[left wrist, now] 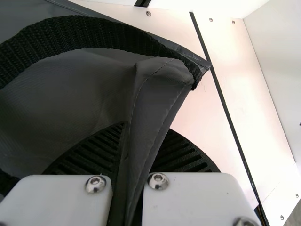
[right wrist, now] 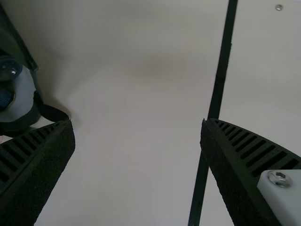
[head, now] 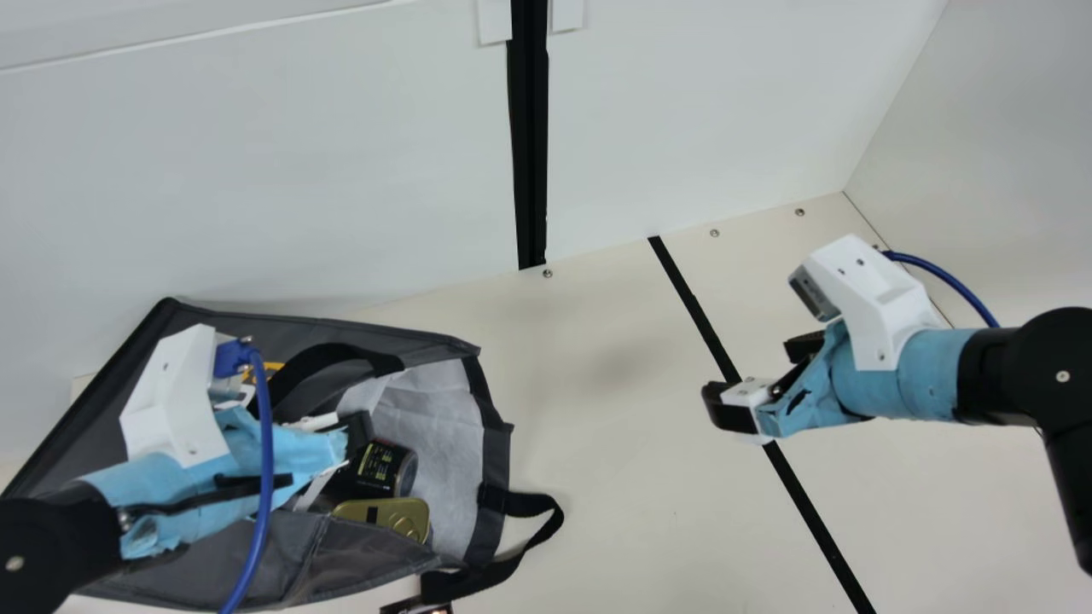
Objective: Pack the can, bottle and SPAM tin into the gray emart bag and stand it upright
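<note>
The gray bag [head: 277, 558] lies on its side at the left, its mouth facing right. Just inside the mouth rest a black can [head: 386, 469] and the gold-colored tin [head: 397, 516]. My left gripper [head: 348, 435] is over the bag, hiding part of its inside. In the left wrist view that gripper [left wrist: 136, 157] is shut on a fold of the gray bag [left wrist: 157, 89]. Off to the right, my right gripper [head: 758, 379] hangs above the table. Seen from its wrist, the right gripper [right wrist: 138, 125] stands open with nothing between its fingers; the bag [right wrist: 21, 120] appears beyond.
A black strap handle [head: 533, 505] spreads from the bag's mouth onto the table [head: 614, 477]. A dark printed item [head: 418, 607] lies at the near edge, below the bag. White walls [head: 256, 188] stand behind and at the right.
</note>
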You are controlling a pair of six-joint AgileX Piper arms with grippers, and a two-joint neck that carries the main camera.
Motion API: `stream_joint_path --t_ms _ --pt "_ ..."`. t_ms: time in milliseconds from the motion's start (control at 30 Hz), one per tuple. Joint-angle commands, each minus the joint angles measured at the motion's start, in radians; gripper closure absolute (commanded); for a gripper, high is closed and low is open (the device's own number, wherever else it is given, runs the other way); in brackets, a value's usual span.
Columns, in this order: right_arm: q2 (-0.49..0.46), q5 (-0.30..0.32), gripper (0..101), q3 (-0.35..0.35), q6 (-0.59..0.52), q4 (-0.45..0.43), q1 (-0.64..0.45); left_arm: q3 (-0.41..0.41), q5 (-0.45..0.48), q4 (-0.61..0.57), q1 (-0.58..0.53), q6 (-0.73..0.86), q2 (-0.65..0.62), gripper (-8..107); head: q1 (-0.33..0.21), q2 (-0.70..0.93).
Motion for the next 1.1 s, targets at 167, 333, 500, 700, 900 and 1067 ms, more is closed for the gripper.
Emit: stream_joint_path --t_ms 167,333,500,700,900,1067 --pt "0.026 -0.035 6 0.049 -0.074 0.087 0.030 0.000 0.000 0.000 0.000 0.000 0.000 107 -0.023 -0.002" --pt "0.048 -0.055 6 0.078 -0.119 0.150 0.050 0.000 0.000 0.000 0.000 0.000 0.000 107 -0.023 -0.002" --pt "0.071 -0.069 6 0.102 -0.163 0.213 0.073 0.000 0.000 0.000 0.000 0.000 0.000 107 -0.023 -0.002" --pt "0.103 -0.086 6 0.125 -0.211 0.276 0.109 0.000 0.000 0.000 0.000 0.000 0.000 107 -0.023 -0.002" --pt "0.135 -0.109 6 0.155 -0.250 0.324 0.156 0.000 0.000 0.000 0.000 0.000 0.000 107 -0.023 -0.002" --pt "0.163 -0.123 6 0.174 -0.284 0.356 0.198 0.000 0.000 0.000 0.000 0.000 0.000 107 -0.023 -0.002"
